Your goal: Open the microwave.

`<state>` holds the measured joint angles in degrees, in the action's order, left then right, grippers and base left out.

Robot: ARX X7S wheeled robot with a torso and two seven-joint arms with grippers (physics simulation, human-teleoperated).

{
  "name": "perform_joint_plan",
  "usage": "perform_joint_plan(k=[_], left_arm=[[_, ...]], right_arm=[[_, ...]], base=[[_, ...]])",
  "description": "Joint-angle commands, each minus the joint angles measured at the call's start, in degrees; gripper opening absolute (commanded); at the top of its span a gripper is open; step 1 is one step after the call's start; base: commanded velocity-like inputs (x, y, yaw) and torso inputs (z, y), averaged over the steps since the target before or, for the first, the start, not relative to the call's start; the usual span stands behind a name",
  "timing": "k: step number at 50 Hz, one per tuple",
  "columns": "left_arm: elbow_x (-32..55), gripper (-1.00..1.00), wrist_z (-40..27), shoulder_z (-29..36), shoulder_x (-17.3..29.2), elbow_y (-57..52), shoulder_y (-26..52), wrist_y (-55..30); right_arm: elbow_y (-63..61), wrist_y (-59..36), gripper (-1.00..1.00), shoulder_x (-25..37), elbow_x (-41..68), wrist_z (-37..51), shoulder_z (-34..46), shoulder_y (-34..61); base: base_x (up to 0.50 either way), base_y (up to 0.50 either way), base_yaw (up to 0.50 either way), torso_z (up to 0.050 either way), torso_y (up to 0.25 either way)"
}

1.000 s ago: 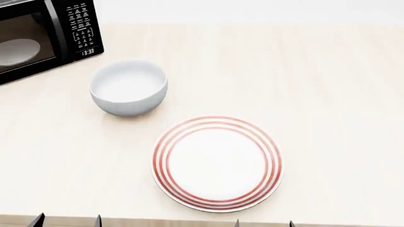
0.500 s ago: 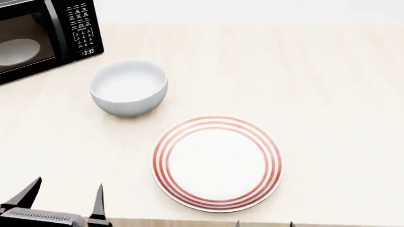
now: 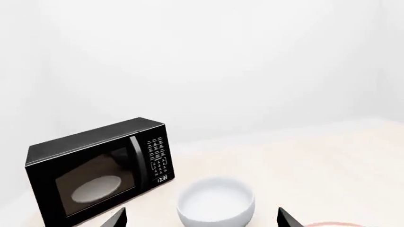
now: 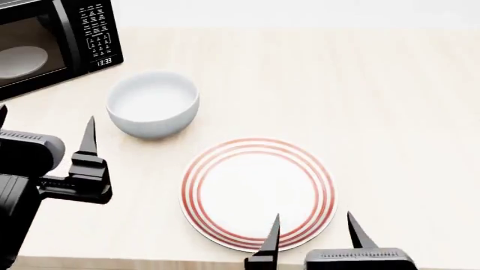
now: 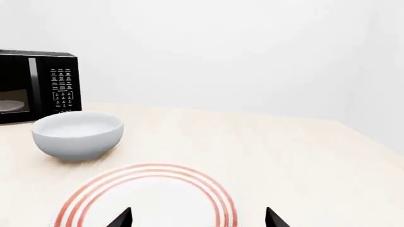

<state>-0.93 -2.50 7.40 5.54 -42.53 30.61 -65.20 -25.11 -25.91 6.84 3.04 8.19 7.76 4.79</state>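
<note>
Both pairs of fingers are being held spread apart with nothing between them: the left gripper [image 4: 45, 126] is being carried above the tabletop [image 4: 390, 101] just short of the microwave [image 4: 45, 45], and the right gripper [image 4: 311, 230] is being held over the near rim of the red-ringed plate [image 4: 259, 194]. The microwave is being kept at the far left corner of the table, its door shut, the white turntable [image 3: 96, 187] being shown through the glass and the keypad [image 3: 156, 157] lying on the side facing the white bowl [image 4: 154, 104]. The door edge is judged the likely target. The bowl, sitting near the keypad side, is being put at risk of a knock if the left arm is swung wide, and the box could be shoved if the door is being pushed rather than pulled.
</note>
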Motion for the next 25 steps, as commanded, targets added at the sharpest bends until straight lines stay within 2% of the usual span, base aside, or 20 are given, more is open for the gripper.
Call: perform_joint_plan(k=[1,2,8,14,21,25], left_arm=[[0.9,1.0,1.8,-5.3,1.4,-2.0,8.5,-9.9],[0.8,1.0,2.2,-4.1,3.0,-2.6,8.4,-9.1],[0.8,1.0,2.1,-7.2,3.1,-3.3,8.6,-11.1],[1.0,1.0,2.4,-9.1,3.6,-5.0,7.8,-11.7],[0.4,1.0,1.6,-7.0,4.7,-4.0,6.1,-8.6],[0.2,1.0,1.4,-5.2,5.7,-4.2,6.3,-9.7]], right_arm=[[-14.4,-17.5,1.0,1.3,1.3,0.0,0.6,7.4],[-15.1,-18.7,1.0,1.5,1.4,-0.2,0.7,8.2],[-18.9,-24.5,1.0,2.0,2.6,-1.1,1.5,13.7],[-18.5,-25.3,1.0,1.9,2.4,-0.8,2.0,17.7],[-17.3,-24.1,1.0,1.8,2.5,-0.6,2.0,21.3],[-16.5,-23.4,1.0,2.5,1.8,-0.4,2.7,22.3]], base=[[0.0,0.0,0.0,0.0,0.0],[0.0,0.0,0.0,0.0,0.0],[0.0,0.0,0.0,0.0,0.0],[0.0,0.0,0.0,0.0,0.0],[0.0,0.0,0.0,0.0,0.0],[0.0,0.0,0.0,0.0,0.0]])
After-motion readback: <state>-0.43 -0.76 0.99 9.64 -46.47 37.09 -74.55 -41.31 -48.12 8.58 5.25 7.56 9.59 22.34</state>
